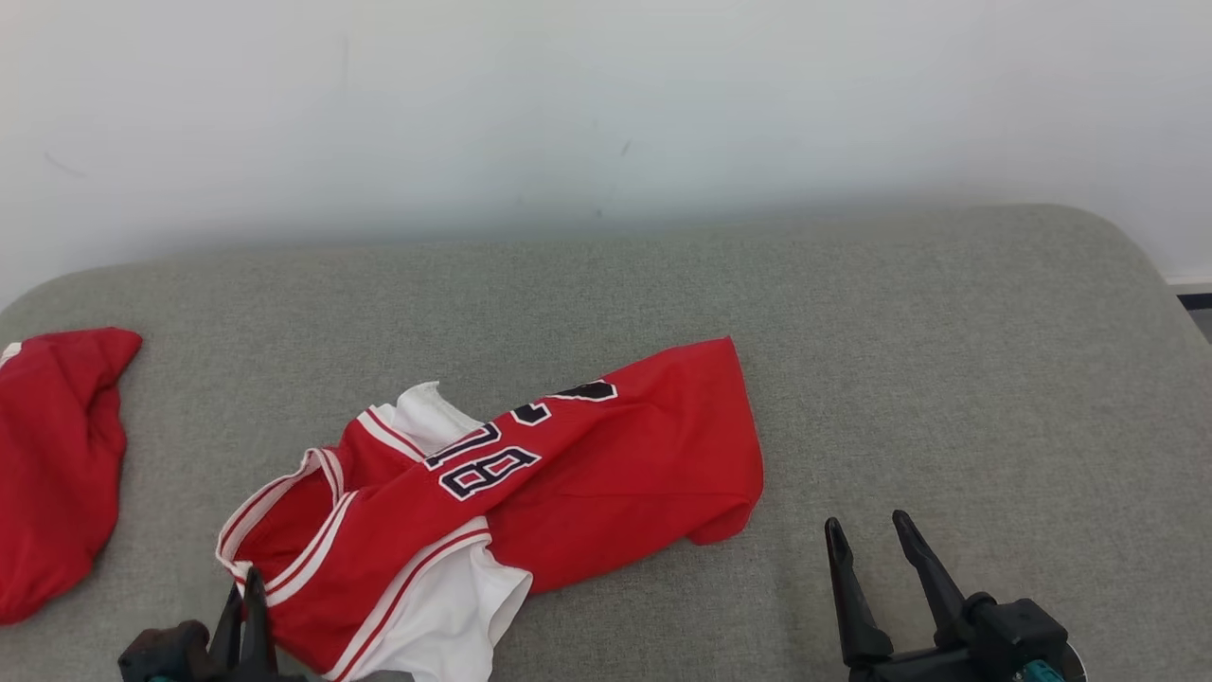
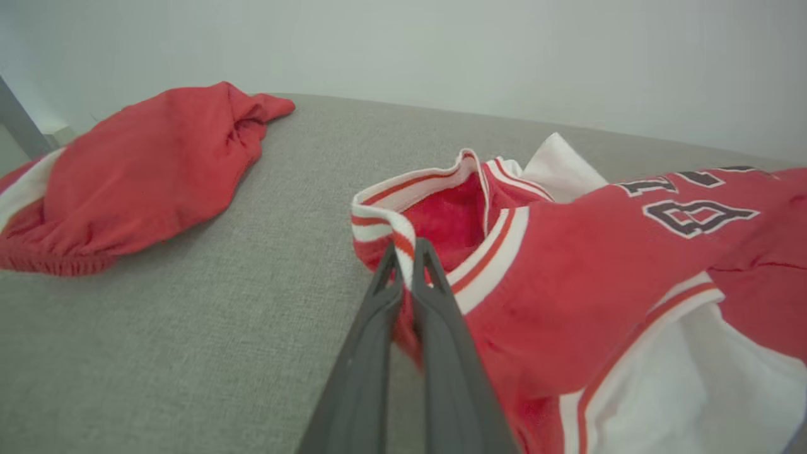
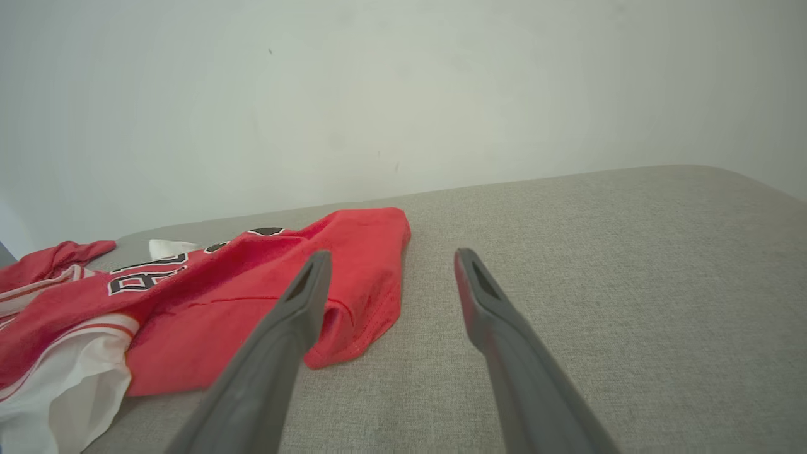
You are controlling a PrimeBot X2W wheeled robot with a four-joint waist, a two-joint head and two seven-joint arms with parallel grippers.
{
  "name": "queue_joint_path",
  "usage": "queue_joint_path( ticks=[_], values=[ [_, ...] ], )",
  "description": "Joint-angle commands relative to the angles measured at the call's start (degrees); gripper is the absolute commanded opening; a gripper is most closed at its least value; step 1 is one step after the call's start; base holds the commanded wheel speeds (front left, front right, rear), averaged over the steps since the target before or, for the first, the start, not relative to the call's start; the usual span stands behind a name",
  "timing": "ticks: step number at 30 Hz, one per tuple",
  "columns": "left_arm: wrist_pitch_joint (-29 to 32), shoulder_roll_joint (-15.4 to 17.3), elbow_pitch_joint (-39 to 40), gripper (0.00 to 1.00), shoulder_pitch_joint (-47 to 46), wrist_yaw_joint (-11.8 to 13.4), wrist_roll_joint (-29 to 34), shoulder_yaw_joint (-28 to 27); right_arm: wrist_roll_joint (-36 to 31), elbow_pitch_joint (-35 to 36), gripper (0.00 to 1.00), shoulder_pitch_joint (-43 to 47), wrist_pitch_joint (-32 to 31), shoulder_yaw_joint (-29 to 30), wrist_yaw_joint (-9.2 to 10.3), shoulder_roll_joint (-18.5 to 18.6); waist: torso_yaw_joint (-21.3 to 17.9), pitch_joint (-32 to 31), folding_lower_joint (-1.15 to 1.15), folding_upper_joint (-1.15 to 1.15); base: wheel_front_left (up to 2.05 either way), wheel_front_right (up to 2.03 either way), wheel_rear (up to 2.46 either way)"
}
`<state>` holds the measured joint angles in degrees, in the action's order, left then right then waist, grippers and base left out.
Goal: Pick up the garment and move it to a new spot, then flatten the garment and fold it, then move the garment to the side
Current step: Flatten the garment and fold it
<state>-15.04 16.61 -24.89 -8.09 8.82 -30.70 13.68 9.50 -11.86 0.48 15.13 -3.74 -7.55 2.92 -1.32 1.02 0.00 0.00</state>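
The garment [image 1: 530, 474] is a red jersey with white trim and dark numbers, lying crumpled across the middle of the grey padded table [image 1: 900, 332]. My left gripper [image 1: 244, 592] is at the lower left, shut on the jersey's striped trim edge [image 2: 403, 243], which the left wrist view shows pinched between the fingers. My right gripper [image 1: 866, 529] stands open at the lower right, just right of the jersey's red hem corner [image 3: 353, 340], with nothing between its fingers [image 3: 309, 287].
A second red garment [image 1: 57, 464] lies bunched at the table's far left edge, also seen in the left wrist view [image 2: 139, 170]. A pale wall [image 1: 606, 104] rises behind the table. Bare grey surface stretches to the right of the jersey.
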Motion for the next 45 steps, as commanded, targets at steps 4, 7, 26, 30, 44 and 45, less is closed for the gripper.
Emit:
queue_joint_path(
  ticks=[4,7,26,30,44,45],
  values=[
    [-0.2,-0.7,-0.8,1.0,0.0,0.2,2.3,-1.7,-0.4,-0.3,1.0,-0.3,0.0,0.5,0.13,0.0,0.0,0.7,0.0,0.0,0.0,0.0,0.0],
    [-0.2,-1.8,3.5,1.0,-0.2,0.3,5.7,-4.4,-0.6,-0.5,1.0,0.0,0.0,1.0,0.13,0.0,0.9,0.4,0.0,0.0,0.0,0.0,0.0],
    [-0.2,-9.3,18.8,1.0,6.8,-3.2,18.1,-10.7,-1.2,-6.0,1.0,-4.3,-0.1,2.0,0.13,2.4,6.0,0.2,0.0,0.0,0.0,0.0,0.0],
    [-0.2,-9.7,19.1,1.0,5.7,-4.2,19.9,-9.5,-1.2,-13.3,1.0,-10.8,-3.4,2.0,0.13,4.7,7.8,1.5,0.0,0.0,0.0,0.0,0.0],
    [-0.2,-11.8,17.7,1.0,2.9,-6.2,21.3,-7.8,0.9,-38.8,1.0,-22.7,-2.2,2.9,0.13,5.3,14.0,4.2,0.0,0.0,0.0,0.0,0.0],
    [-0.2,-11.8,17.7,1.0,2.9,-6.4,21.4,-7.8,1.2,-39.6,1.0,-23.0,-1.8,2.8,0.13,5.2,14.1,4.3,0.0,0.0,0.0,0.0,0.0]
  ],
)
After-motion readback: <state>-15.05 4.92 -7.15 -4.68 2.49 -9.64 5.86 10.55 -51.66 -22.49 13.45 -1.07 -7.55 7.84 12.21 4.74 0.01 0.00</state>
